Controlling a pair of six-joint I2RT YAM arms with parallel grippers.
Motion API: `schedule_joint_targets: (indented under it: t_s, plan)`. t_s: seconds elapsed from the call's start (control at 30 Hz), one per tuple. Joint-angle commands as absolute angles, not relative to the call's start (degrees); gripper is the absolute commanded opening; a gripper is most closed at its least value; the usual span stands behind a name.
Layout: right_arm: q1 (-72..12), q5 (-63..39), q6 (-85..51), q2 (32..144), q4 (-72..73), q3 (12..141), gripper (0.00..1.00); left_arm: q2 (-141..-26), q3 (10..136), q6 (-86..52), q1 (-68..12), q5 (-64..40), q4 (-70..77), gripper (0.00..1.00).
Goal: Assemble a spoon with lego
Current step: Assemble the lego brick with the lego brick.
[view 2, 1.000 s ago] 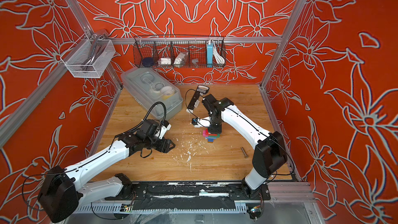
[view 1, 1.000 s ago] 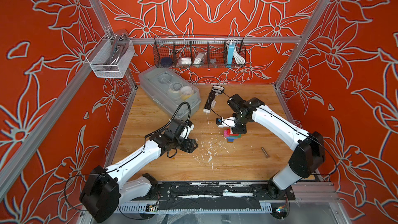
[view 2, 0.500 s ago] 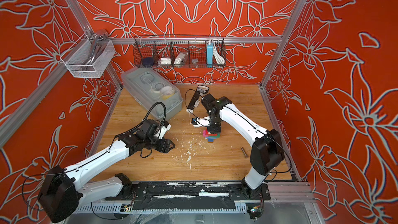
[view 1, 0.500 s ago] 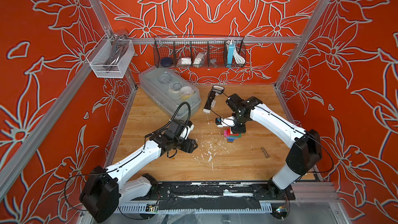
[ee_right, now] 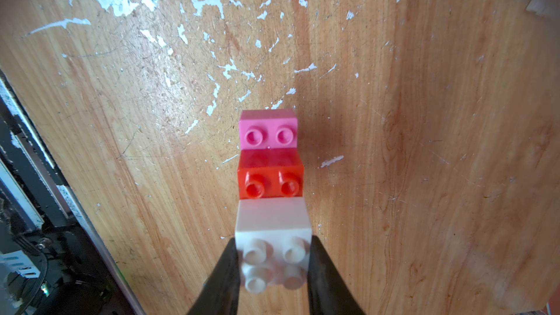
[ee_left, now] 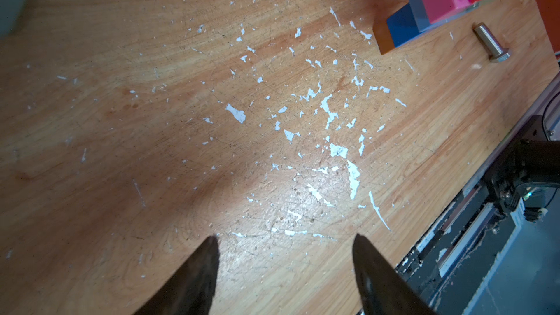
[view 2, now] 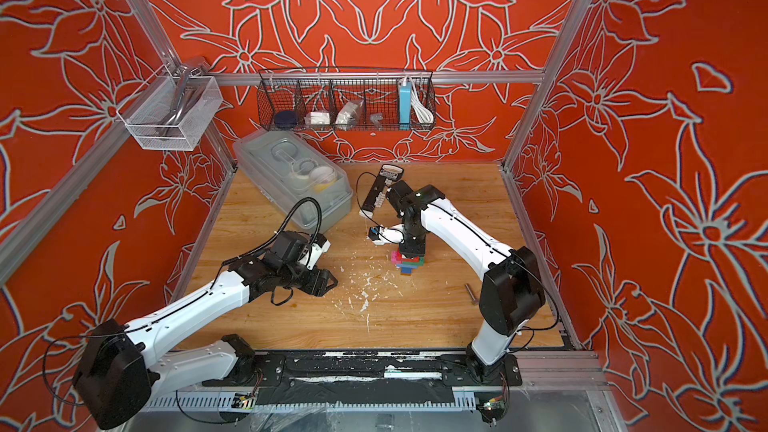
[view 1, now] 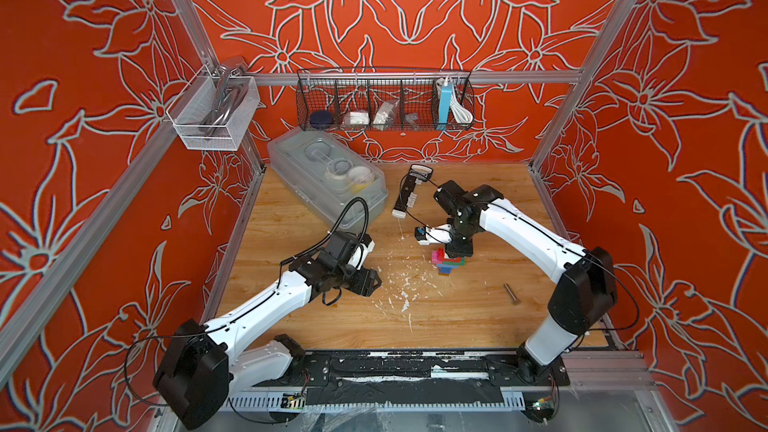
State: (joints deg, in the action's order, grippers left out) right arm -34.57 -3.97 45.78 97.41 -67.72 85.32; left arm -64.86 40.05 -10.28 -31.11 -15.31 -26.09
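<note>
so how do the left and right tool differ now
Left tool is open and empty over the table; right tool is shut on the white brick of the spoon. Left tool sits apart from the spoon; right tool is on top of it. Both are black.

Honestly, I'm not seeing any readable text, labels, brands or numbers in any of these views.

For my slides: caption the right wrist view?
Right hand grips white brick stacked above red brick and pink brick, over wooden table.
</note>
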Motion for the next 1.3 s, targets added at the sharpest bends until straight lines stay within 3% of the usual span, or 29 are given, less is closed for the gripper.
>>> schedule_joint_targets:
  t_s: [0.0,0.03,0.3,0.57,1.03,1.27]
  plan:
    - [-35.0,-3.6,44.5,101.8,-67.3,82.5,0.00,-64.1,41.2,-9.6,-31.4,-15.0,-26.7,0.69]
    - [-35.1,-3.6,44.5,101.3,-67.7,82.8,0.01,-64.2,41.2,-9.6,-31.4,-15.0,-26.7,0.69]
    - [-35.0,-2.9,44.3,98.7,-68.0,84.0,0.37,-64.3,41.2,-9.6,-31.4,-14.9,-26.8,0.69]
    - [-35.0,-3.9,44.1,98.9,-67.9,84.4,0.55,-64.0,41.3,-9.6,-31.5,-14.7,-27.1,0.69]
    - [-35.0,-4.6,43.4,103.1,-67.8,85.5,0.53,-64.0,41.4,-9.5,-31.6,-14.6,-27.2,0.69]
    - [-35.0,-4.7,43.1,104.0,-67.9,86.3,0.43,-64.1,41.4,-9.4,-31.6,-14.6,-27.1,0.69]
